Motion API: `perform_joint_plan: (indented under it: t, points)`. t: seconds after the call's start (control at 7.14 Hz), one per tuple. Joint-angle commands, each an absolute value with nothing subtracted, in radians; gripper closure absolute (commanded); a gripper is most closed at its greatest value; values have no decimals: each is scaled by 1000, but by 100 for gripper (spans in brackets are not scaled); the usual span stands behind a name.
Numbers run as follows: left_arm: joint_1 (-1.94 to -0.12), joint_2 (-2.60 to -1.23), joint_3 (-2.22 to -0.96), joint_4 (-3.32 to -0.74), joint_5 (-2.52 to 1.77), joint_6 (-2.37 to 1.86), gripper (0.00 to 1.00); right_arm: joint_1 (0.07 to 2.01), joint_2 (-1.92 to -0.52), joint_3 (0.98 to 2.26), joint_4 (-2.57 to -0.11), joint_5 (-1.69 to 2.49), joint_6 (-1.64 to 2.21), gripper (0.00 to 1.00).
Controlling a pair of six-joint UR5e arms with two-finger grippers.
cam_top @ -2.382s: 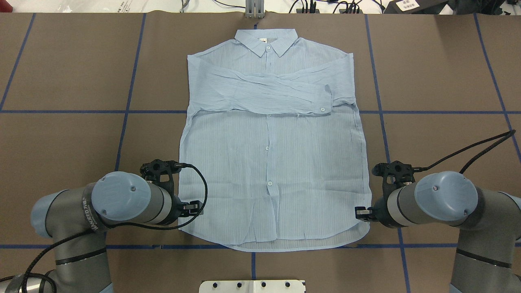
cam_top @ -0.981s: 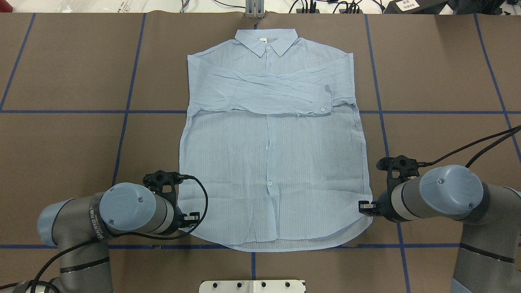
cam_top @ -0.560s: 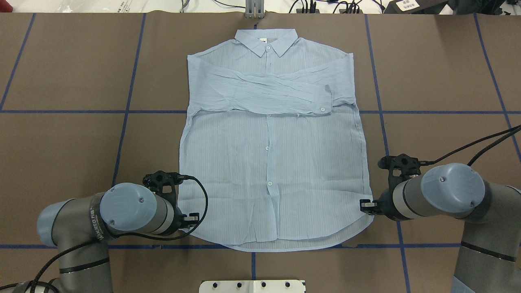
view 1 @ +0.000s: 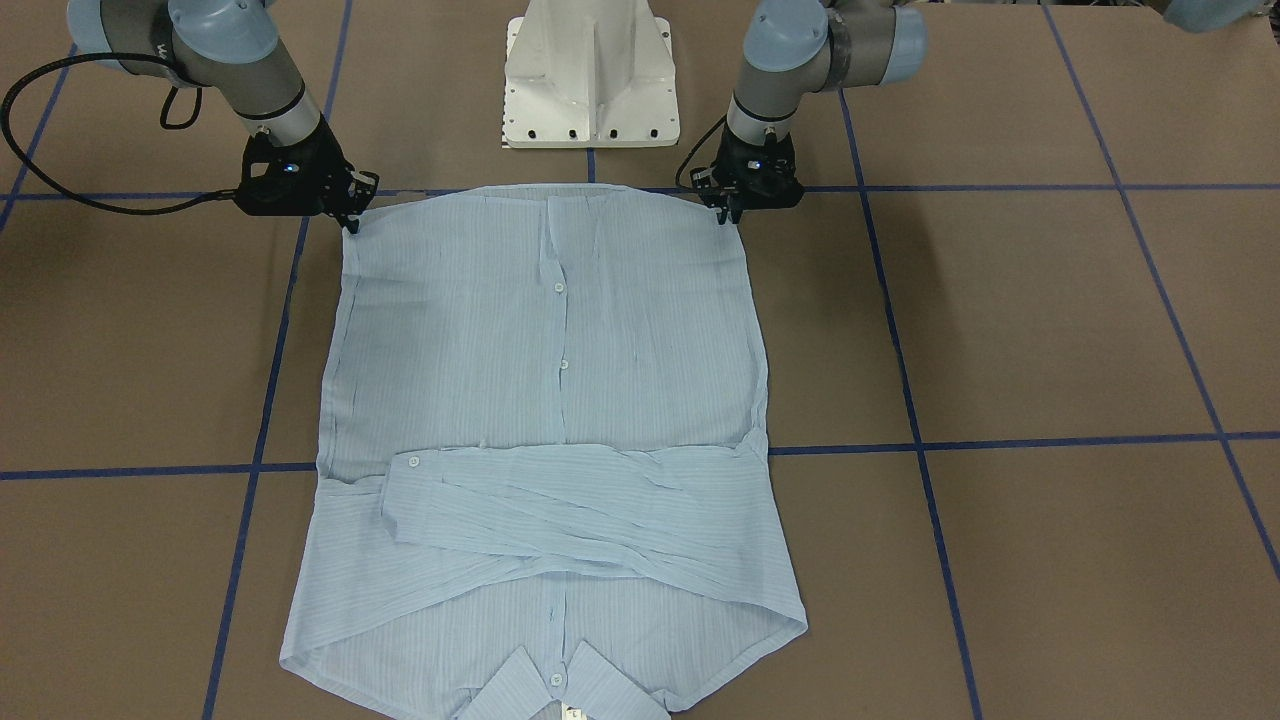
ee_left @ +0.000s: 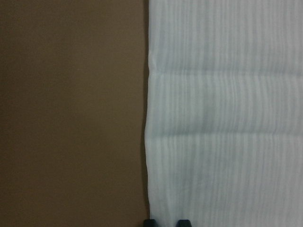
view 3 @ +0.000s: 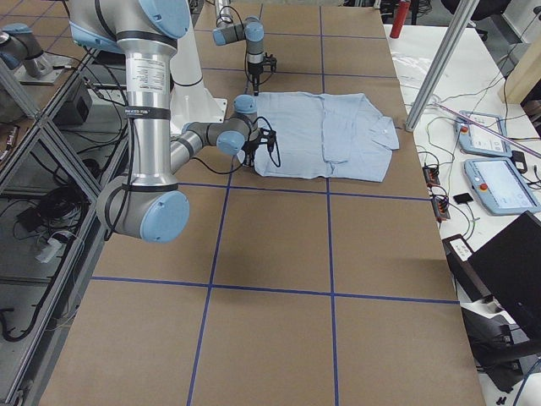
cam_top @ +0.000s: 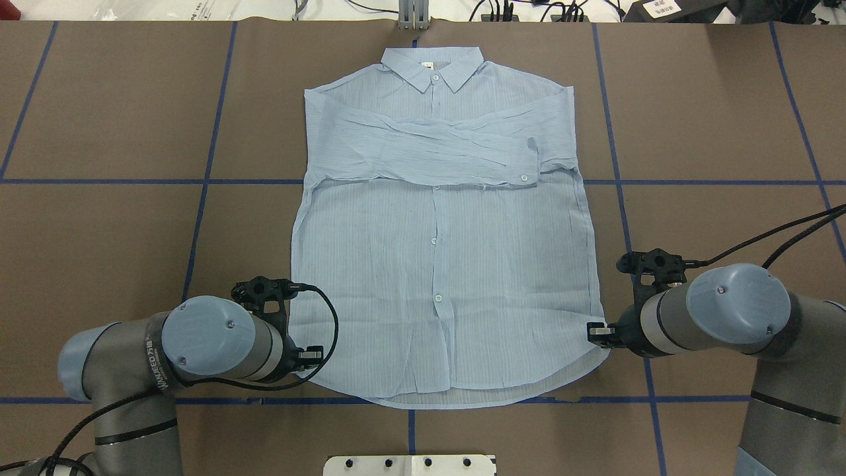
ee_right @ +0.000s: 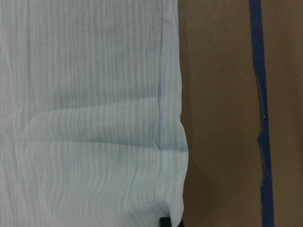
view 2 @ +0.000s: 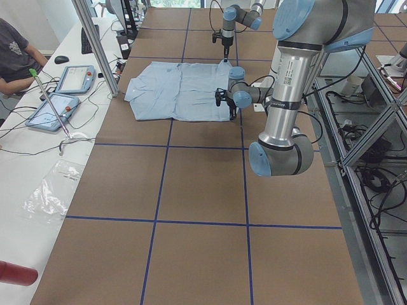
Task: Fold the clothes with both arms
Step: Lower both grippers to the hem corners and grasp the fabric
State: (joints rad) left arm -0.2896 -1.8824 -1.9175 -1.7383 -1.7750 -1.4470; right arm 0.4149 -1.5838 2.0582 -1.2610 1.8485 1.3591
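Thin, matt, crinkled cloth for the shirt [cam_top: 436, 264]. Matt brown paper-like covering on the table [cam_top: 99, 119], crossed by smooth blue tape [cam_top: 215, 132]. Satin grey metal, smooth light-blue plastic caps on left arm [cam_top: 125, 350] and right arm [cam_top: 813, 327].

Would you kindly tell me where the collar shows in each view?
Front-facing: collar bottom centre.
Overhead: collar top centre.
Exterior left: collar, left end of shirt.
Exterior right: collar, shirt's right end.
Left wrist: absent.
Right wrist: absent.
Landmark: crossed sleeves beside it.
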Motion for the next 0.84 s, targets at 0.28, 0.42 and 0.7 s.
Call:
perform_joint_plan:
  t: [0.28, 0.42, 0.7]
  points:
    - [-290, -1885, -1917, -1738, -1775, -1448, 100, 422, -1585, 2060, -1261, 1850, 1359, 100]
    - [-290, -1887, -1921, -1738, -1775, -1448, 100, 428, -1582, 2063, -1261, 1859, 1359, 100]
    - [-296, -1872, -1968, -1732, -1775, -1448, 100, 469, -1575, 2069, -1259, 1916, 1359, 100]
